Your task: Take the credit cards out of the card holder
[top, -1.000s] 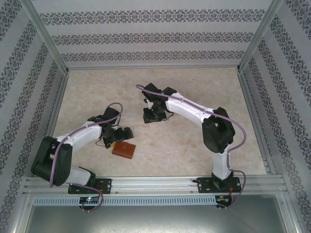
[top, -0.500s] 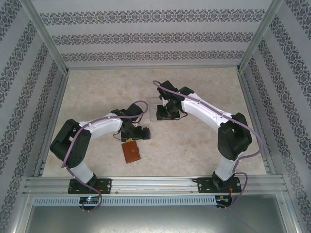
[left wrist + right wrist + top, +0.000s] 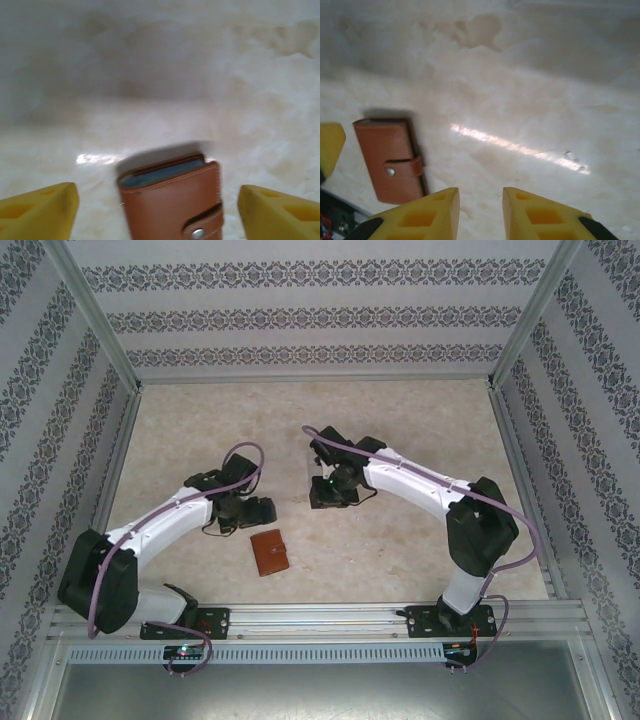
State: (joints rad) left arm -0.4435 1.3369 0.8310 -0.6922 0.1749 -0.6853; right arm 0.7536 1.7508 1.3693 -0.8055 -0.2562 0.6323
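We've got loads of bare worktop [image 3: 420,420] all round, with the side walls well off. The front rail [image 3: 320,615] runs not far below the card holder [image 3: 269,553], which lies flat, lower left of centre in the top view. It's folded shut: brown leather, strap snapped on its stud, grey-blue edge peeking out. Left end effector [image 3: 157,190] is spread wide. Right end effector [image 3: 480,200] shows a narrow gap and grips nothing.

Lab cell: aluminium frame [image 3: 320,618], patterned walls [image 3: 320,300]
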